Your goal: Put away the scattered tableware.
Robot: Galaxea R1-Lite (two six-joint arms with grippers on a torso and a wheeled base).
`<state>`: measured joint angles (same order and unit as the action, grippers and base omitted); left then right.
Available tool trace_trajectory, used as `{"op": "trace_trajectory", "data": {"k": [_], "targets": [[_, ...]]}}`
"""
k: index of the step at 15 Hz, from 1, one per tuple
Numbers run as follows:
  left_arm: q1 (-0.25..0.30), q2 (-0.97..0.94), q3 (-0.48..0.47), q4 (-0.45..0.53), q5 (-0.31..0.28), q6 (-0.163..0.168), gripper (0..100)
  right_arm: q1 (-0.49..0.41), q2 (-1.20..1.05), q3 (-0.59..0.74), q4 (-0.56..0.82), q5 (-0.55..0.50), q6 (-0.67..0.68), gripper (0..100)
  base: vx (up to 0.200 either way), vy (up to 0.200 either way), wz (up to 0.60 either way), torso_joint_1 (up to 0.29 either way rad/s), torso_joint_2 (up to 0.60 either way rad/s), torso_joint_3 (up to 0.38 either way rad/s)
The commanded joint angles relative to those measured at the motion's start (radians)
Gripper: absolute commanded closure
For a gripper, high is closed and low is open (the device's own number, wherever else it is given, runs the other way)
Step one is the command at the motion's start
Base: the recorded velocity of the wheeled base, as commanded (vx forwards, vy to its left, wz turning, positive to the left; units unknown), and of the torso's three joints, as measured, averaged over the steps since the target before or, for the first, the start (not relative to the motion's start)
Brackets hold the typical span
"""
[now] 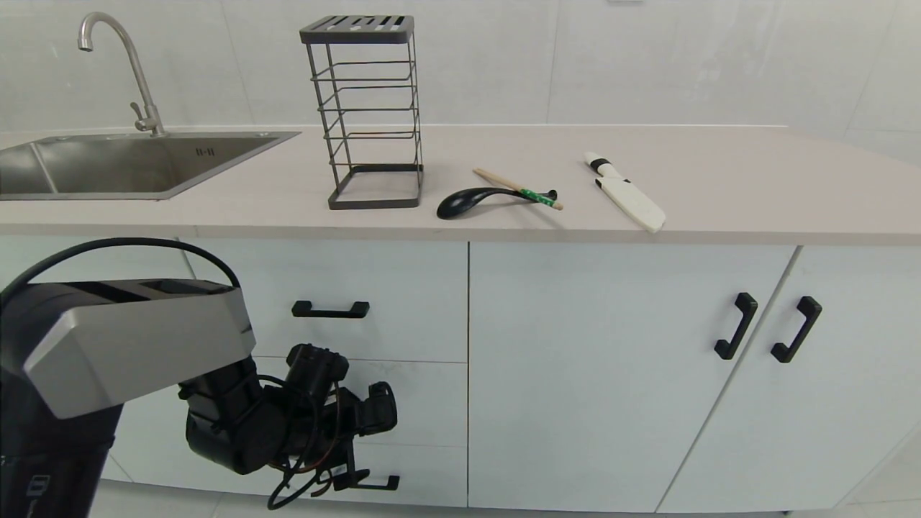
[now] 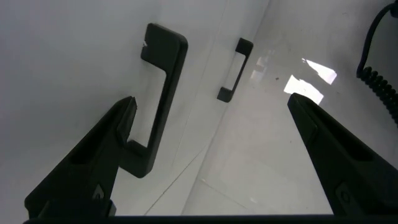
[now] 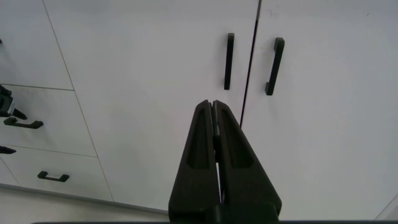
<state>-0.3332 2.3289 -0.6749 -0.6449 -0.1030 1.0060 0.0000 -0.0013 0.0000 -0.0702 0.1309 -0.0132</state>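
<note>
Head view: the black spoon (image 1: 464,201), chopsticks (image 1: 514,187) and white knife (image 1: 627,196) are lying loose on the counter (image 1: 719,180). The chopsticks are crossing the spoon's handle, and the knife is lying apart on the right. The wire rack (image 1: 368,108) is standing just left of them. The left arm (image 1: 273,424) is hanging low before the drawers (image 1: 424,403).

Left wrist view: the left hand (image 2: 210,102) is gaping wide and holding nothing, with a drawer handle (image 2: 155,99) showing beyond its fingers.

Right wrist view: the right hand (image 3: 212,109) is pressed closed and empty, facing the cabinet doors (image 3: 155,62).

Nothing seems stored yet. Doing this well probably means rising clear of the counter edge and taking the chopsticks first, so the spoon is not being dragged along. It also means lining up squarely over the rack's top slots.
</note>
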Motion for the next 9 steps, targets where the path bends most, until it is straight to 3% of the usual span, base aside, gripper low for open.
{"op": "trace_trajectory", "data": {"k": [1,6,9], "targets": [[-0.001,0.024,-0.006,0.004,-0.009,0.002,0,0.0,0.001,0.0,0.0,0.0,-0.001,100,0.0,0.0,0.0,0.0,0.0,0.0],[-0.01,0.033,0.006,0.016,-0.023,0.002,0,0.0,0.001,0.0,0.0,0.0,-0.001,100,0.0,0.0,0.0,0.0,0.0,0.0],[-0.041,0.001,0.074,0.016,-0.029,0.003,0,0.0,0.001,0.0,0.0,0.001,-0.001,100,0.0,0.0,0.0,0.0,0.0,0.0]]}}
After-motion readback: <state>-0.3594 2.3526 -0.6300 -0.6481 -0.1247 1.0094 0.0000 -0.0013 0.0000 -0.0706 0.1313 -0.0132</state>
